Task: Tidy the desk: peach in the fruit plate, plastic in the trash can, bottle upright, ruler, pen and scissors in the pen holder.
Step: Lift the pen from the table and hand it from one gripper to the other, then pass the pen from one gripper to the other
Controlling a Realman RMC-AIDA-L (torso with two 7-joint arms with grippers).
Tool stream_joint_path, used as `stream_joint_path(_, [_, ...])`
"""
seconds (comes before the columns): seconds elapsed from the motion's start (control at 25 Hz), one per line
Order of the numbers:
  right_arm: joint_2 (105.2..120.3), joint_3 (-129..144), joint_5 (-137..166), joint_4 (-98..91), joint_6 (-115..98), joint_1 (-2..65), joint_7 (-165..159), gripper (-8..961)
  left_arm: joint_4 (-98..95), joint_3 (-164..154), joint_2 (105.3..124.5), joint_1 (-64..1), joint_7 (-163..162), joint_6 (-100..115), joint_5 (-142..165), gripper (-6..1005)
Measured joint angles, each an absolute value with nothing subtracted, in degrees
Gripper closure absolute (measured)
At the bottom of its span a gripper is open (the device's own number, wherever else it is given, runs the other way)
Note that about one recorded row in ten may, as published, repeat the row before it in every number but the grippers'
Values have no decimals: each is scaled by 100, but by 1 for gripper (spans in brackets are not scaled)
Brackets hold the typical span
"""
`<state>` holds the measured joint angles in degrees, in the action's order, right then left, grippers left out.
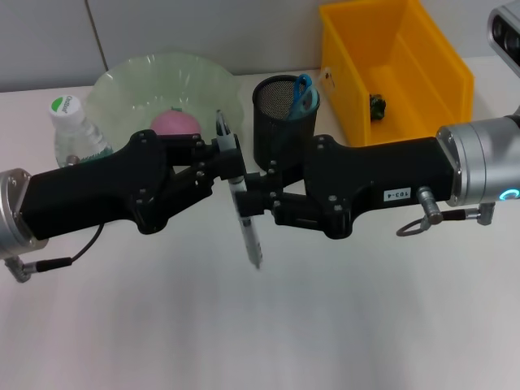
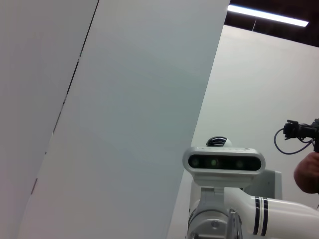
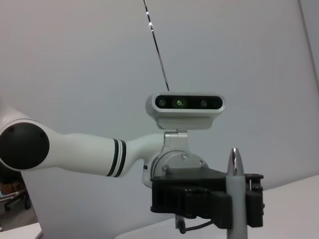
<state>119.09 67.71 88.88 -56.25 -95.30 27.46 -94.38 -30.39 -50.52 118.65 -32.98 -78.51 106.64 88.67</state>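
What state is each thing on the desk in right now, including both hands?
Pen: off the desk, nearly upright, gripped between the two hands.
Left hand: shut on the pen.
Right hand: shut on the pen.
Peach: in the fruit plate.
Bottle: standing upright, cap on.
Scissors: in the pen holder, handles up.
Yellow bin: open, a small dark item inside.

peach (image 1: 175,123) half hidden behind left gripper (image 1: 213,166); bottle (image 1: 75,134) partly hidden.
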Motion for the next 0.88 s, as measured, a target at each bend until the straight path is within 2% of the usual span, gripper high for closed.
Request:
stream_joint_path(0.4, [11912,6732,8930,-5626,-9477,2721,-9415,650,-3047,-5044,11865,-3307,-7877,10714,8788,864])
stream_joint_path(0.8, [11910,6592,8789,-5617,-9573,2570,-9355,229,-3022,-5028,11865,-3161,-7881,10723,8385,863])
stream_joint_path(0.88, [11909,6491,8678,-5563,-9639,2497,-9245,222,-2951,-5019,11863,-3101,-7889,10723,8169,863])
